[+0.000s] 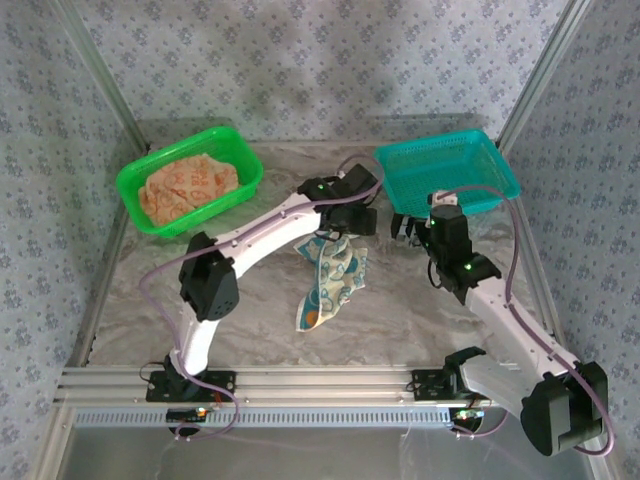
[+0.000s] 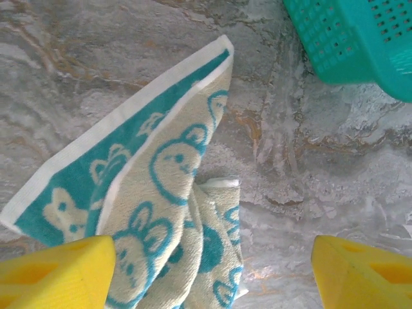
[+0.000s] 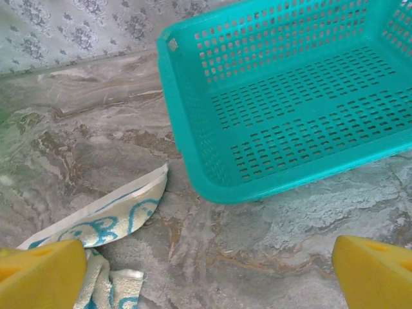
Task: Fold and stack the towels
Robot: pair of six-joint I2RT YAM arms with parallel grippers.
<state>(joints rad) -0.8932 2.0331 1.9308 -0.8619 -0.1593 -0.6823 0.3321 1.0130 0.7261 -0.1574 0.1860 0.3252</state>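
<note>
Marbled tabletop (image 1: 420, 320) holds the teal-figured towel (image 1: 330, 280) bunched mid-frame; we see left gripper (image 2: 209, 251) and right gripper (image 3: 209, 251) spread wide (nothing held). Pinching a doubled layer could skew the fold.

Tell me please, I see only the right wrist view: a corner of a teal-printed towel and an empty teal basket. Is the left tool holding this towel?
Observer: It seems not. The left tool hangs above the towel with its fingers wide apart.
Operator: How does the towel lie?
Observer: Loosely bunched in the middle of the table, stretched toward the near edge.
Operator: Are other towels somewhere?
Observer: Yes, orange-printed cloth lies in the green basket at the far left.
</note>
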